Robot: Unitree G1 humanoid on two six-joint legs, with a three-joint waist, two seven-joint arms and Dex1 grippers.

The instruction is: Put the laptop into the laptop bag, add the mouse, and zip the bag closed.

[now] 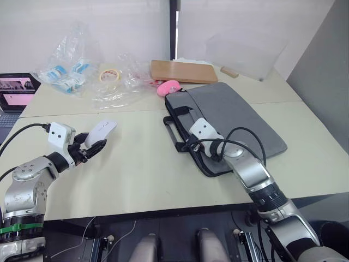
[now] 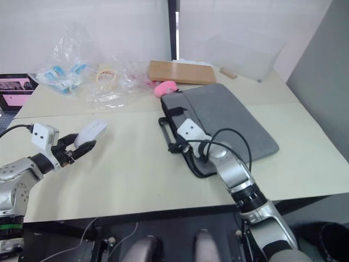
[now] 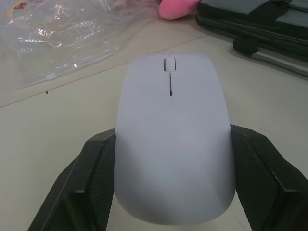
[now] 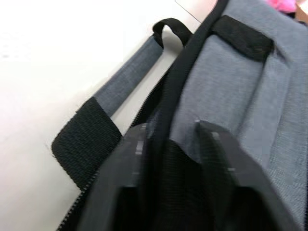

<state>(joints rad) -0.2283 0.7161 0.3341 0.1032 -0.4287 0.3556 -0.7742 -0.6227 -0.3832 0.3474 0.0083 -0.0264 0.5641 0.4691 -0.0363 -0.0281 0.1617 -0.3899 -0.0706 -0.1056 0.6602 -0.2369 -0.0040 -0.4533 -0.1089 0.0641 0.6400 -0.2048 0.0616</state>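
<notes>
The white mouse [image 3: 173,139] sits between the two black fingers of my left gripper [image 1: 91,142], low over the left side of the cream table [image 1: 136,169]. The grey laptop bag [image 1: 234,117] lies flat right of centre, with its black strap handles [image 1: 177,134] pointing left. My right gripper [image 1: 191,146] is at the bag's left edge, by the handle. In the right wrist view its fingers [image 4: 139,144] are still open around the black zip edging. The laptop is in view at the far left.
At the back lie a pink soft object [image 1: 169,87], a wooden board [image 1: 182,71], crumpled plastic bags [image 1: 71,71] and a tape roll [image 1: 110,75]. A small dark laptop with a pink screen [image 1: 16,90] stands at the far left. A grey wall [image 1: 327,71] rises on the right.
</notes>
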